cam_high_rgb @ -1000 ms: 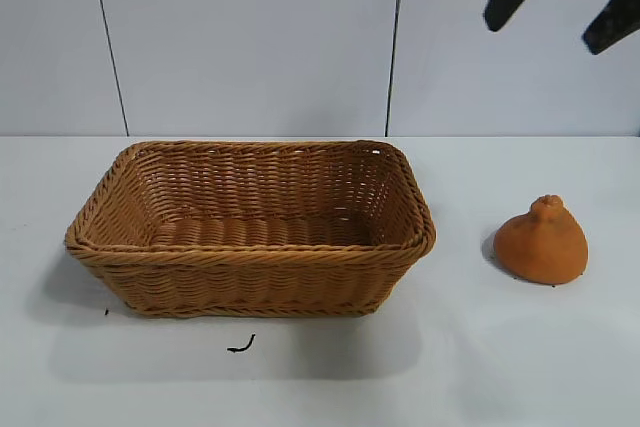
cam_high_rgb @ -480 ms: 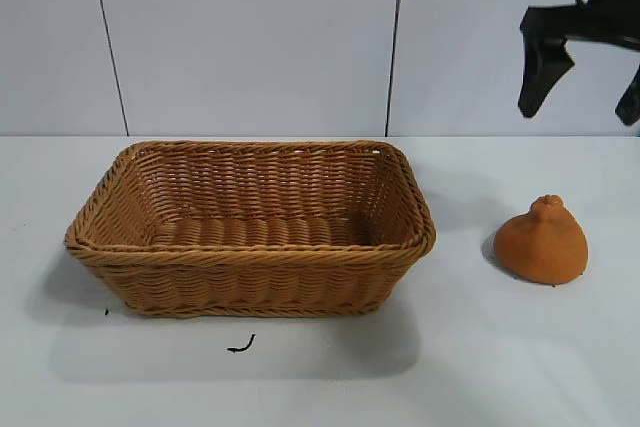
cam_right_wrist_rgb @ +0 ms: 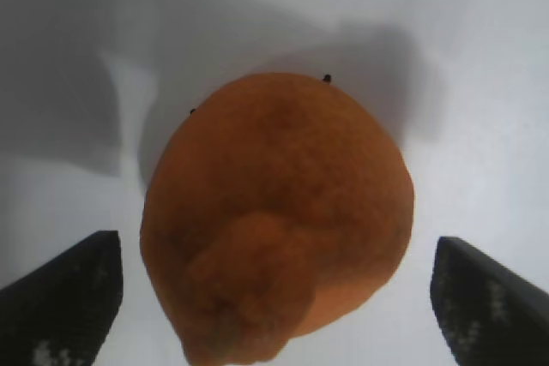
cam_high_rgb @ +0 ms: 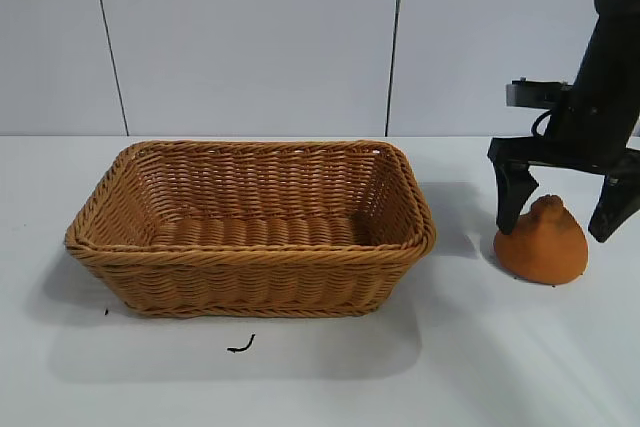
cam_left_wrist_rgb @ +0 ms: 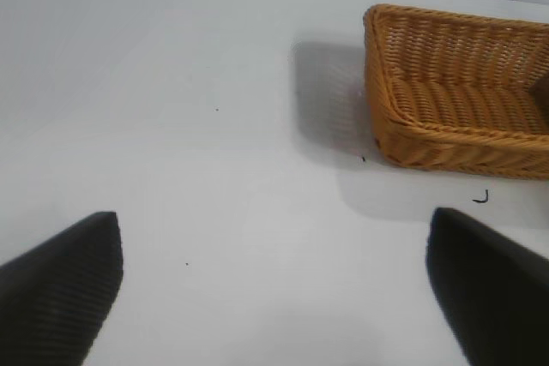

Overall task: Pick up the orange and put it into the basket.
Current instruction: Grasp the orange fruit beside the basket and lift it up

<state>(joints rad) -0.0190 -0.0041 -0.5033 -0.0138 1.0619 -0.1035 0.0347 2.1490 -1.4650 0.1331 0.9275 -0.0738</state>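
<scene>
Your right gripper (cam_high_rgb: 567, 217), fingers spread apart, straddles the matte, knobby-topped orange (cam_high_rgb: 541, 243) directly beneath it; descend straight, then close.

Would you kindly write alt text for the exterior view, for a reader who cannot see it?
The right gripper hangs open, pointing down, its fingers straddling the orange on the white table. Left of the fruit sits the empty wicker basket, with a small black mark in front of it.
</scene>
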